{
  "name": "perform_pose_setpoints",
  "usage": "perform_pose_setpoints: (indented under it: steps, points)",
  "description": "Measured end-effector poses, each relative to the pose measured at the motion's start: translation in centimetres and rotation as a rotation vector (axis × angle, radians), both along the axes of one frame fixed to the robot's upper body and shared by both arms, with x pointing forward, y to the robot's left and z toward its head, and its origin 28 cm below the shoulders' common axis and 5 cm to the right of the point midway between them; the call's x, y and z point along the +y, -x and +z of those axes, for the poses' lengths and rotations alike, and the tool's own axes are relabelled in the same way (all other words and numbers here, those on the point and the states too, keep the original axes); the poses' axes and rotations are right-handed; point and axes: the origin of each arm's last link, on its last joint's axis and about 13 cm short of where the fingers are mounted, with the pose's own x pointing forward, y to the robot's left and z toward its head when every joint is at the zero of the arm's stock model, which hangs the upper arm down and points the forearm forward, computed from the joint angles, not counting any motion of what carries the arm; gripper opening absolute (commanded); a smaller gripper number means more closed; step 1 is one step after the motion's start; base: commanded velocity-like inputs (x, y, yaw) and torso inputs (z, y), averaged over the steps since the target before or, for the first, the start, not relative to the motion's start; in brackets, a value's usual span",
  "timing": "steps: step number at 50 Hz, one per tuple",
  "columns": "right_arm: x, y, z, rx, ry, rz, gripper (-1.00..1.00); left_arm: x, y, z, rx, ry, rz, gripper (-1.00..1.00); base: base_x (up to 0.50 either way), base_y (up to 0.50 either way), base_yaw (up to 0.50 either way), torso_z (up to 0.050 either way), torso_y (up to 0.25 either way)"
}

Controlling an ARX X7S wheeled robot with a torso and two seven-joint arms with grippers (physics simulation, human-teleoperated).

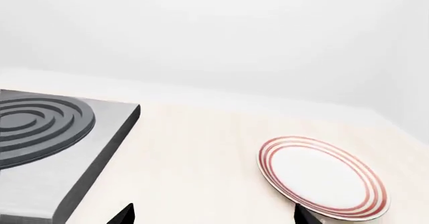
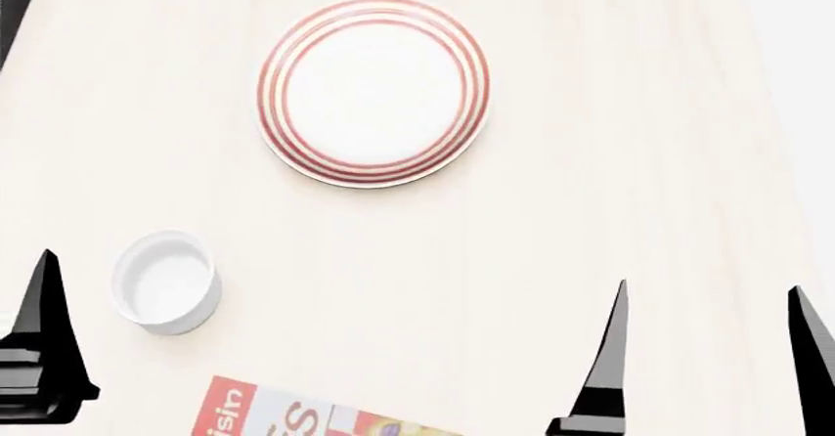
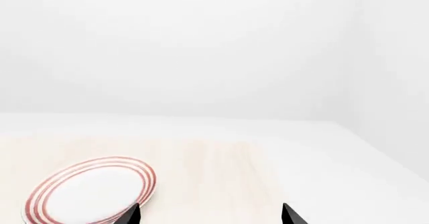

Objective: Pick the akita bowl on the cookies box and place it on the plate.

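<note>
My right gripper [image 2: 711, 358] jaws spread, empty; plate [image 2: 373, 90] ahead of them. Left gripper [image 1: 211, 215] jaws apart too (tips only). Bowl unseen; box [image 2: 293, 414] corner between my grippers, cup [image 2: 164, 281] nearby.

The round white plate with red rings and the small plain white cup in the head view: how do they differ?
The round white plate with red rings is wide and shallow; the small plain white cup is narrower with upright walls. The plate carries red concentric rings at its rim; the cup is unmarked. The plate lies farther from the robot, the cup nearer, at left. Both are round, white, empty.
</note>
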Motion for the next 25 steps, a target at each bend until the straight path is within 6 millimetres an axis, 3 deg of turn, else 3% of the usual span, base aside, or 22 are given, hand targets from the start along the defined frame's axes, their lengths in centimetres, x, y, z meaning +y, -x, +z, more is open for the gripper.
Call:
perform_pose_setpoints:
  steps: [25]
  points:
    - [0.3, -1.0, 0.6, 0.138, 0.077, 0.107, 1.00, 0.5, -1.7, 0.9, 0.106, -0.066, -0.027, 1.00, 0.00, 0.00, 0.00, 0.000, 0.000]
